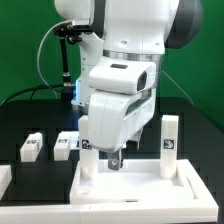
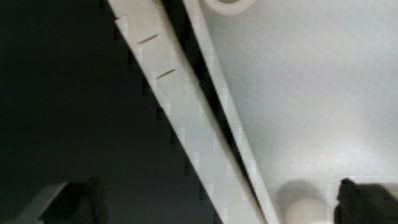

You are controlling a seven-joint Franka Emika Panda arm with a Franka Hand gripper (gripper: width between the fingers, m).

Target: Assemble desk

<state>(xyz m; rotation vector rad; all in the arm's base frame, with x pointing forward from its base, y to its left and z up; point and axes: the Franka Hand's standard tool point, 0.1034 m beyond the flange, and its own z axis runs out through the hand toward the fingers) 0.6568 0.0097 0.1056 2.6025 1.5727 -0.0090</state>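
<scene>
Legs lie loose at the exterior view's left: one leg post (image 1: pixel 30 147) and a neighbouring post (image 1: pixel 67 145) on the black table (image 1: pixel 15 120). Next comes an upright post (image 1: pixel 89 160), then the gripper (image 1: pixel 115 160), jaws wide and empty, low over the desk top panel (image 1: pixel 140 186). A second upright post (image 1: pixel 169 138) stands rightmost. Closing should probably wait until the fingers (image 2: pixel 71 200) sit square. No containers appear.

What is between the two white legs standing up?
The claw hangs there, close beside the half-hidden leg and apart from the tagged leg, in the exterior view.
</scene>
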